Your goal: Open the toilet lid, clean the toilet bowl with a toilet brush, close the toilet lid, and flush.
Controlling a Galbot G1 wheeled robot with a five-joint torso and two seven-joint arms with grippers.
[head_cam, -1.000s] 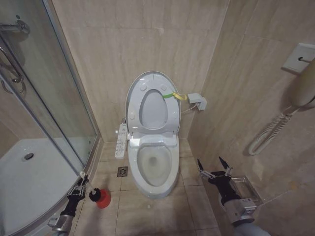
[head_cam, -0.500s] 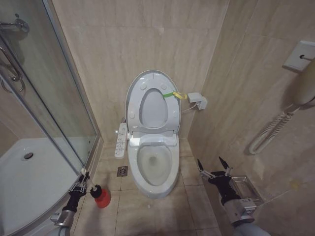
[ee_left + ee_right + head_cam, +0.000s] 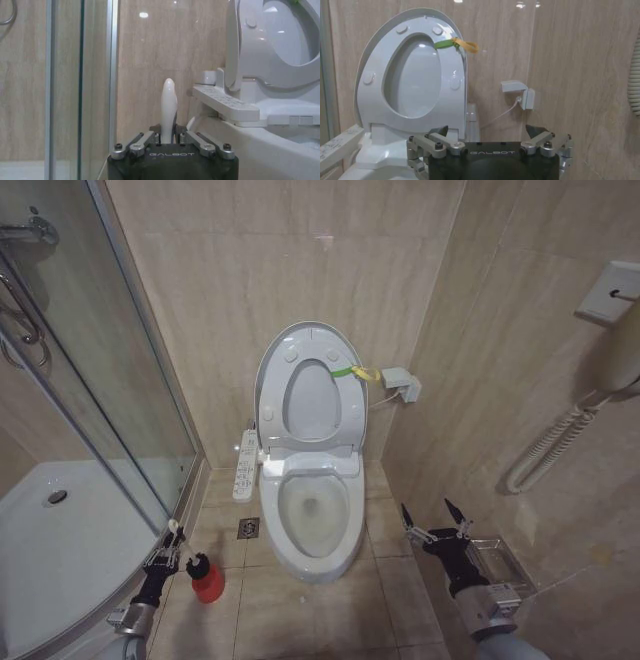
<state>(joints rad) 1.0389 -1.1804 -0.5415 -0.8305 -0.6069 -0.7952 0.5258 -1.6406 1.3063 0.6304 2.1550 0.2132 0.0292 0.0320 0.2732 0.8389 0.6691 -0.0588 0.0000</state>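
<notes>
The toilet lid (image 3: 311,332) stands upright against the wall, the seat ring raised with it, a green-and-yellow strap (image 3: 453,44) at its rim. The toilet bowl (image 3: 346,532) lies uncovered, its water hole in sight. My left gripper (image 3: 164,557) is low by the shower edge, left of the bowl, shut on the pale handle of the toilet brush (image 3: 168,107). The handle's tip pokes out past the fingers. The brush's red holder stands just right of that gripper, on the floor. My right gripper (image 3: 432,518) is open, holding nothing, right of the bowl.
A curved glass shower door (image 3: 120,380) and white shower tray (image 3: 60,540) close off the left. A white control panel (image 3: 244,465) juts from the toilet's left side; a floor drain (image 3: 248,528) lies below it. A wall socket (image 3: 400,385) and a corded handset (image 3: 560,440) are on the right wall.
My left gripper has shifted slightly toward the toilet, carrying the brush with it. The right gripper and the lid have not moved.
</notes>
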